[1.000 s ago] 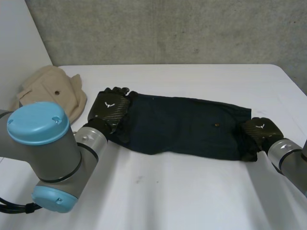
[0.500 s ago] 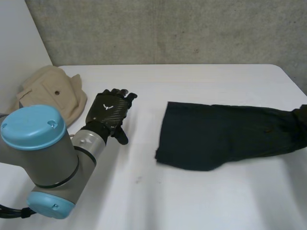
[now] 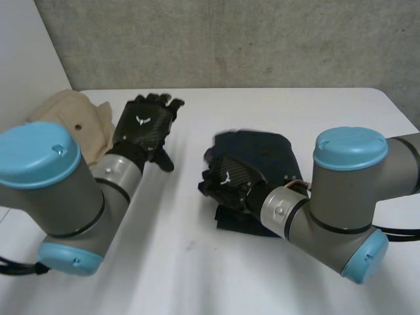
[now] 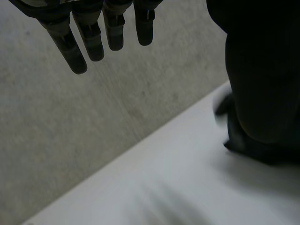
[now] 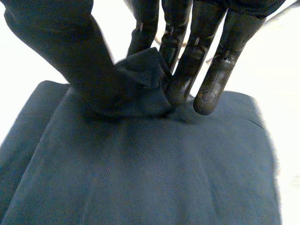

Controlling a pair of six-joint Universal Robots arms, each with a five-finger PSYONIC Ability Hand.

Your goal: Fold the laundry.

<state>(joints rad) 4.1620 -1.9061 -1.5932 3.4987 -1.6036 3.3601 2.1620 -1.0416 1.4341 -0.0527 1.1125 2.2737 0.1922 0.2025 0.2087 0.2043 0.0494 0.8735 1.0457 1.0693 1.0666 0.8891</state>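
At the table's point(image 3: 197, 275) centre, just swept the dark garment point(image 3: 262, 147) over onto itself with the right hand point(image 3: 230, 184) pinching a fold, freed the open, straight-fingered left hand point(image 3: 146, 125): likely one fold made.

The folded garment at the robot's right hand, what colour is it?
The garment is plain dark navy blue, with no pattern. The right wrist view shows it best.
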